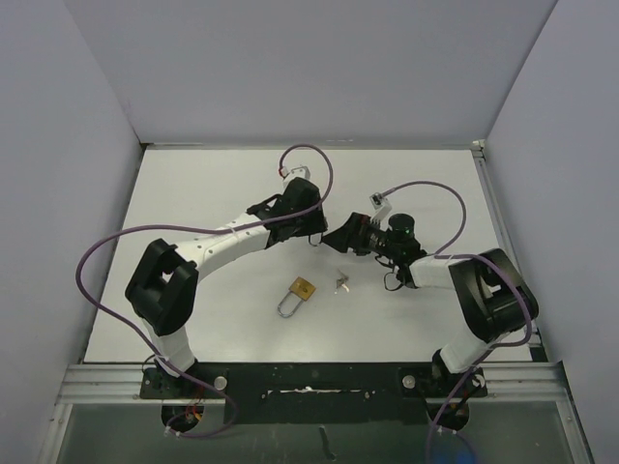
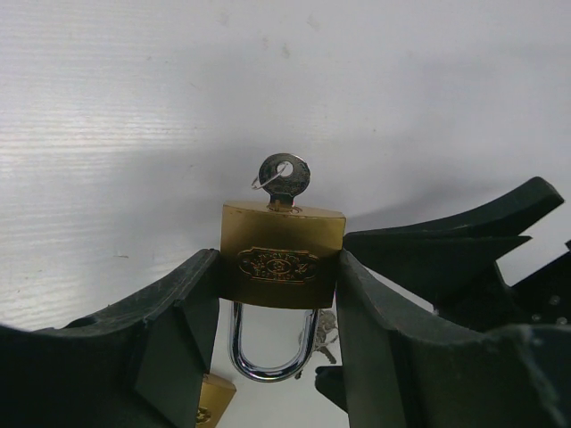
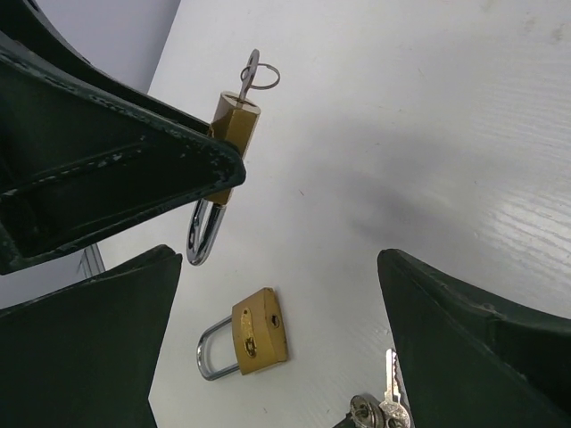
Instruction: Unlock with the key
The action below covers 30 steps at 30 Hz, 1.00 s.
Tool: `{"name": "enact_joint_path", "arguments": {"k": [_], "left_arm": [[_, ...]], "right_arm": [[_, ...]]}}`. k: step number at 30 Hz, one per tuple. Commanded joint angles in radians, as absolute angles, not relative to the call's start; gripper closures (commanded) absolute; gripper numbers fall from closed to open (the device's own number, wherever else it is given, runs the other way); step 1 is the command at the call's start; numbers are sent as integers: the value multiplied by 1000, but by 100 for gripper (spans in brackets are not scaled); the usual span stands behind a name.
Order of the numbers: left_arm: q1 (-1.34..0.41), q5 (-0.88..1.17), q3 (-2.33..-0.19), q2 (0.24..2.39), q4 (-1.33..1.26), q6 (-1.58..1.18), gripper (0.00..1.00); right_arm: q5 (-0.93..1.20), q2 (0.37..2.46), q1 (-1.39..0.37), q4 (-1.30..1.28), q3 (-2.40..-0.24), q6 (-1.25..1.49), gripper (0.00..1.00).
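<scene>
My left gripper is shut on a brass padlock and holds it by its sides above the table. A silver key is in the keyhole at the end facing away from me. The shackle points back toward the wrist, and both its legs enter the body. In the right wrist view the held padlock and key hang at the upper left. My right gripper is open and empty beside them. In the top view, the left gripper and the right gripper are close together at mid-table.
A second brass padlock lies flat on the white table, also in the right wrist view. A small bunch of spare keys lies to its right, seen low in the right wrist view. Walls enclose the table.
</scene>
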State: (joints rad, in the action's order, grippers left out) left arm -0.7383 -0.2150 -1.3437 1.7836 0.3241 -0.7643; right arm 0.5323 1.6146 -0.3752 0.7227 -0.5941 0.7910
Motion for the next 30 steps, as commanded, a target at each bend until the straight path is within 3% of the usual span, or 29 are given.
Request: {"name": "enact_joint_path", "arguments": {"k": [1,30], "left_arm": [[-744,-179,-1414,1768,241,-775,100],[-674,-47,-1330,1605,148,-850,100]], "right_arm": [[532,1638,-392,849,-599,795,2],[516,1726,-385,908,-626,829,2]]}}
